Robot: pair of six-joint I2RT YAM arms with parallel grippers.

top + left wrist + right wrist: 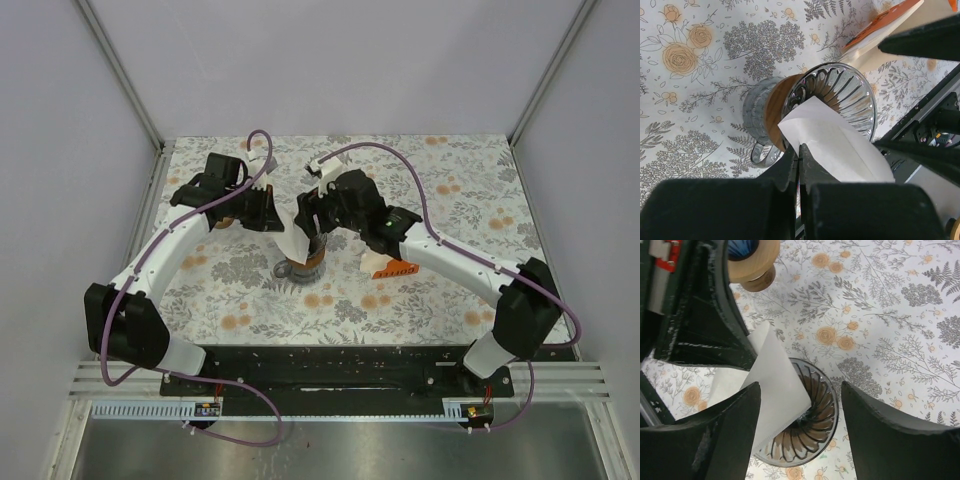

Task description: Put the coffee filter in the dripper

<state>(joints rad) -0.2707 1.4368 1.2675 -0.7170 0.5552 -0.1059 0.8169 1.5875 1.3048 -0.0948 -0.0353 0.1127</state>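
- Coffee filter (835, 142) is hanging pinched in your left gripper (799, 154), whose fingers are pressing together on the paper's edge.
- You are holding the filter tilted. Its lower tip is hanging just above the rim of the dripper (840, 92) on the side nearest that gripper. The sheet is sticking out above and beyond the rim, so it is not seated yet.
- Your right gripper (801, 388) is hovering directly above the dripper with its fingers spread wide, one on each side of the rim. As far as the wrist view shows, they are touching neither glass nor paper.
- The dripper is standing upright on the floral table (450, 200), its ribbed glass cone sitting over a wooden collar and a glass base.
- An orange box (396, 268) is lying just beside the dripper on the right arm's side.
- A round wooden object (752, 262) with a blue centre is sitting near the dripper on the left arm's side, beyond the left gripper.
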